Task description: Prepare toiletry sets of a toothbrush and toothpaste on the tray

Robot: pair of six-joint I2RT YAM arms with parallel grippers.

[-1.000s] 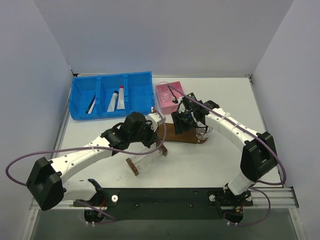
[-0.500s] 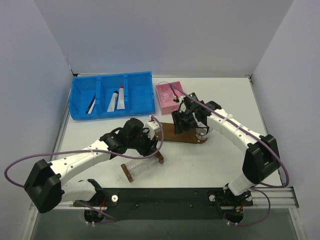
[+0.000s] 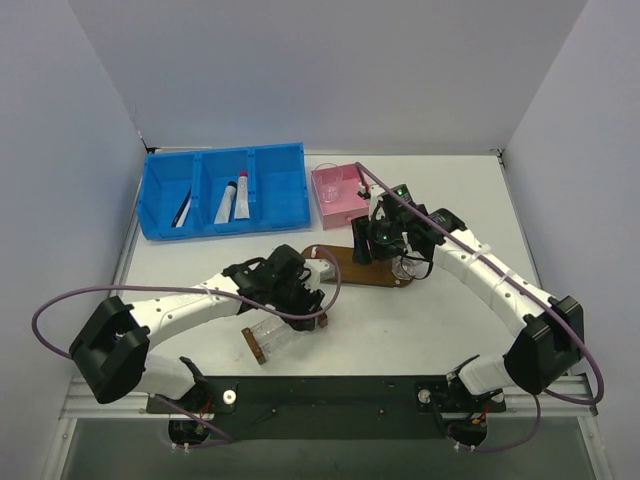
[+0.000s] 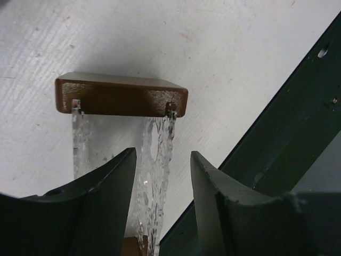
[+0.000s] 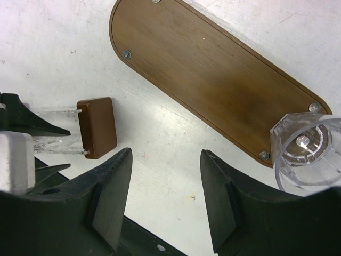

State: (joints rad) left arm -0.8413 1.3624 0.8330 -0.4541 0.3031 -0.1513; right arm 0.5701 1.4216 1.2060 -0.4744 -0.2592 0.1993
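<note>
Holding left tool [image 4: 162, 154] parted astride the brown-capped clear holder [image 4: 122, 96] on the tabletop [image 4: 213, 53], right tool [image 5: 165, 154] spread empty above the tray [image 5: 213, 80], likely clearing the cup [image 5: 306, 149] at its end.

Matt brown wooden tray [image 5: 213, 80], clear glossy plastic cup [image 5: 306, 154]

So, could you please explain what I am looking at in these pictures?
These are two white robot arms bolted to a white table. One picture looks down from above; the others come from wrist cameras. On the table: a dark brown oval wooden tray with a clear plastic cup at one end, a clear plastic piece with brown wooden end blocks, a blue compartmented bin holding white squeeze tubes, and a pink square box. The left claw and right claw are open, holding nothing.
</note>
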